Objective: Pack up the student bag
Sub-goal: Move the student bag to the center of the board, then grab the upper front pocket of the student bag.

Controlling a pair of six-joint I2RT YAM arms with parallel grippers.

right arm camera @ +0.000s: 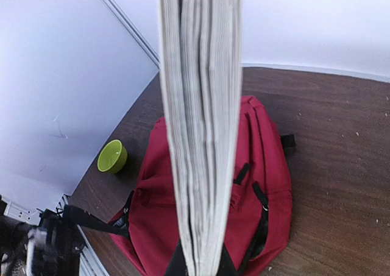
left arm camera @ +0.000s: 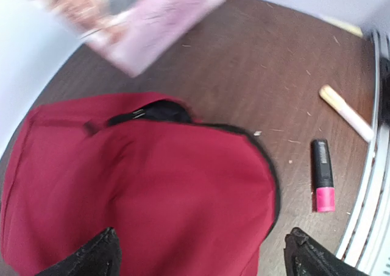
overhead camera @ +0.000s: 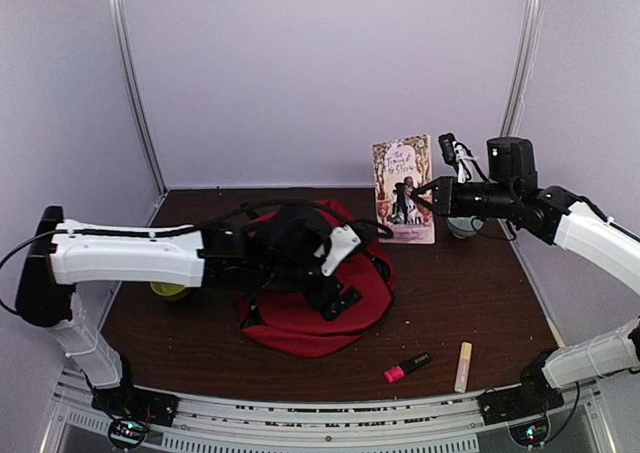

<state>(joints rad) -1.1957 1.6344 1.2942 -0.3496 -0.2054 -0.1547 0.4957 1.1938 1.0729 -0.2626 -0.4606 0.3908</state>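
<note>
Found a green bowl (overhead camera: 168,291) at far left on the table (overhead camera: 480,293), partly hidden behind the left arm. Saw the left gripper (overhead camera: 338,278) hovering over the student bag (overhead camera: 300,323), fingers (left arm camera: 91,258) spread wide and holding nothing, only red fabric showing in the gap between them. Located the student bag at mid-table, lying slumped and flat, with a dark gap (left arm camera: 158,113) at its zip. Noted a book (overhead camera: 404,188) just right of the bag, upright with its cover facing forward, pinched at its right edge by the clenched right gripper (overhead camera: 432,198); could not tell whether resting on the table. Spotted a black highlighter (overhead camera: 407,367) with a pink end near the front edge, right of the bag, and a pale yellow marker (overhead camera: 464,365) near it, not touching.
</note>
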